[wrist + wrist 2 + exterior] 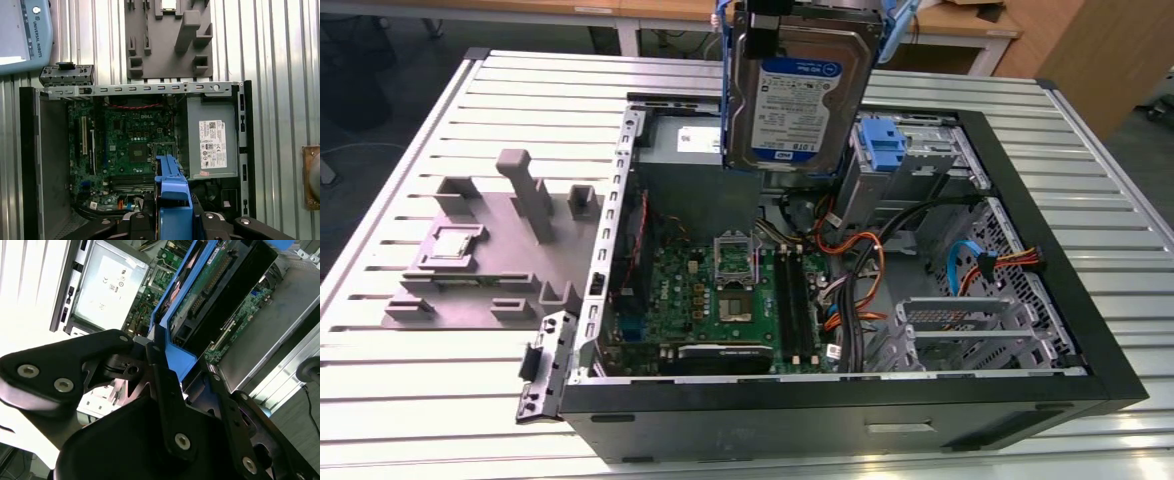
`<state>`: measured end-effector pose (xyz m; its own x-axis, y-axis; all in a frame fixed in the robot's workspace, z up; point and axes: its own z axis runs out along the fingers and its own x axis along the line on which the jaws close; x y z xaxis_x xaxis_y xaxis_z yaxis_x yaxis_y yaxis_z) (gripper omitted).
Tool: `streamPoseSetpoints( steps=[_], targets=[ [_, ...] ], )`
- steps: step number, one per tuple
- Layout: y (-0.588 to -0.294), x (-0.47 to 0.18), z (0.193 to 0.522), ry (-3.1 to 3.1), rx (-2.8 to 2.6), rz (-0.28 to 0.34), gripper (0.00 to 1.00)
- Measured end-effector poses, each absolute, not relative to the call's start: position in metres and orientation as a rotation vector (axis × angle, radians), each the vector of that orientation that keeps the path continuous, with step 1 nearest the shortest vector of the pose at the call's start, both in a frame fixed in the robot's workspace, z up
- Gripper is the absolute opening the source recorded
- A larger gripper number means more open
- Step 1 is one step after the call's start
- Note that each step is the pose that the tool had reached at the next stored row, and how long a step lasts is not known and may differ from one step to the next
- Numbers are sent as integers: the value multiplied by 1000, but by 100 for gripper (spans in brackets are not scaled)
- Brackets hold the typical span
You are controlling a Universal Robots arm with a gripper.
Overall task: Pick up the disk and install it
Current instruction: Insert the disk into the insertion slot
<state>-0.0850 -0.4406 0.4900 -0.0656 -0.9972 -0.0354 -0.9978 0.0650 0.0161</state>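
The disk, a silver hard drive with a blue-and-white label and blue side rails, hangs upright in the air above the open computer case, over its rear middle. My gripper is shut on the disk, its black fingers clamping the blue rail. In the second wrist view the disk's green circuit-board underside faces sideways. A blue plastic bracket sits in the drive bay just to the exterior view's right of the hanging disk.
Inside the case lie the green motherboard, the grey power-supply box with its white sticker, and orange and black cables. A grey fixture block stands on the slatted metal table beside the case.
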Motion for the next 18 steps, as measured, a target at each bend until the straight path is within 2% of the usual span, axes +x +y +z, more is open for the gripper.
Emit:
streamPoseSetpoints(
  steps=[18],
  targets=[
    [-446, -85, 490, 2283, -2139, 52, 36]
  ],
)
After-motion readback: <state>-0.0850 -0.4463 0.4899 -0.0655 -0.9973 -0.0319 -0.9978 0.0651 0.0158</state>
